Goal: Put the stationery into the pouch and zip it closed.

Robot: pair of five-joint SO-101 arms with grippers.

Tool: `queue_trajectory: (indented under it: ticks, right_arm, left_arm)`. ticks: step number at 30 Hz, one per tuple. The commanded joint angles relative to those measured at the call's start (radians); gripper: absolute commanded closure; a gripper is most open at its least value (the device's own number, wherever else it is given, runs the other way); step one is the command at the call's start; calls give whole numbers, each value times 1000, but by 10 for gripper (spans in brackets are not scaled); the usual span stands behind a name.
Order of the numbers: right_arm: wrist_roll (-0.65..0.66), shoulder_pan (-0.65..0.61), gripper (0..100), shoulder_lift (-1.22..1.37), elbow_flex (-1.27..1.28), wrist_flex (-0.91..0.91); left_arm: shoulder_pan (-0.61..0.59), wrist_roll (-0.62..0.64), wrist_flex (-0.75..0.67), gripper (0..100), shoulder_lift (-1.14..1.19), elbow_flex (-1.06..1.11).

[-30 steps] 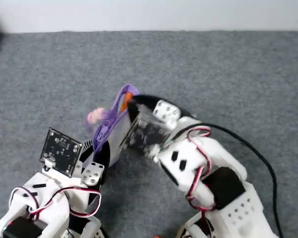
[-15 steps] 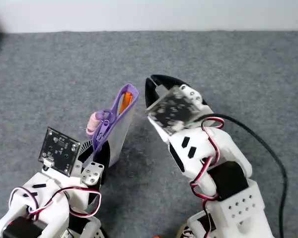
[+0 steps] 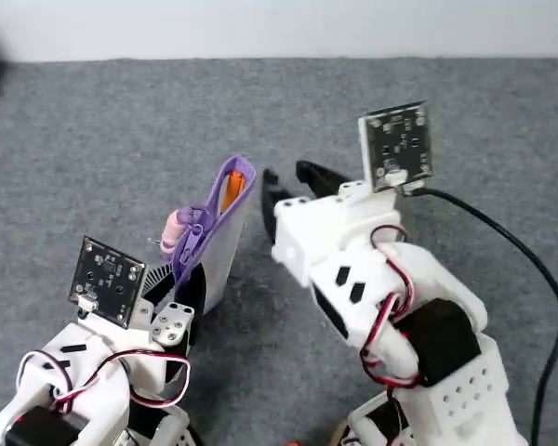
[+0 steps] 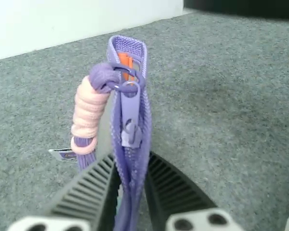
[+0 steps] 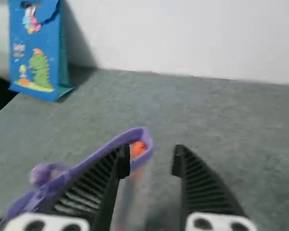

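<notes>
left end effector [image 4: 131, 160]: clamps pouch [image 4: 133, 108] (upright) | right end effector [image 5: 151, 150]: parted, empty, near pouch

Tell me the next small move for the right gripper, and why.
Probably move the open right gripper over to the pouch's far, open end and close on it. The left gripper holds the pouch upright, and the orange item shows at its unzipped end.

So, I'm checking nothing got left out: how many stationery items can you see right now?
1: an orange item shows inside the far end of the purple pouch, which the left gripper holds upright on the table. More may be hidden inside.
</notes>
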Motion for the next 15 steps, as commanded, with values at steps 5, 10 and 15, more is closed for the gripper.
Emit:
queue_trajectory:
  ticks: [5,10,15]
  right_arm:
    - [-18,-130,846,15,-54,15]
    - [-17,-130,848,41,-20,24]
    - [-17,-134,850,70,-8,21]
  left_arm:
    - [5,18,-14,989,0,-2]
    - [5,18,-14,989,0,-2]
    - [5,18,-14,989,0,-2]
